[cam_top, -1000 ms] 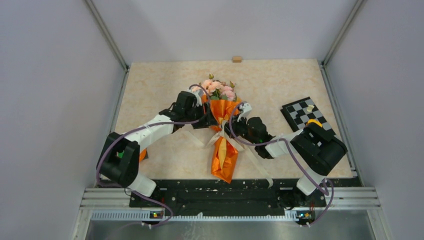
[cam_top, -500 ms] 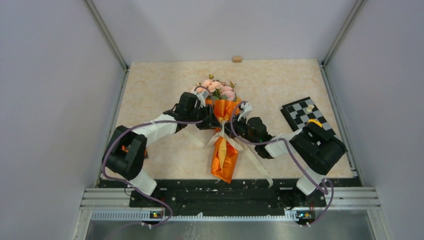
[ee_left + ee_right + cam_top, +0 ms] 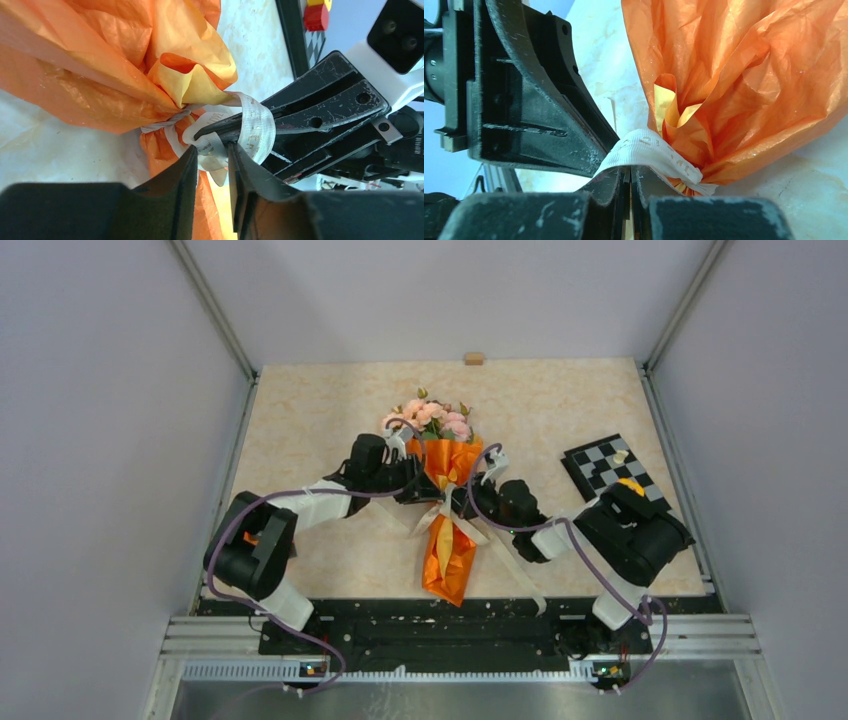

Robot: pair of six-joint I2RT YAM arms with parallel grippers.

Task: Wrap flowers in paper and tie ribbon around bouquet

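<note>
Bouquet (image 3: 448, 558) lay along the middle of the table (image 3: 320, 410), flowers (image 3: 432, 417) at the far end, its orange paper (image 3: 100, 60) tapering toward the arm bases. The 2 arms met at its waist, where the ribbon (image 3: 649, 150) circled the paper. The right gripper (image 3: 630, 172) was clamped tight on a ribbon band. The left gripper (image 3: 212, 152) held its jaws narrowly apart around a ribbon loop; whether they pinched it could not be told. Ribbon tails trailed toward the near edge.
</note>
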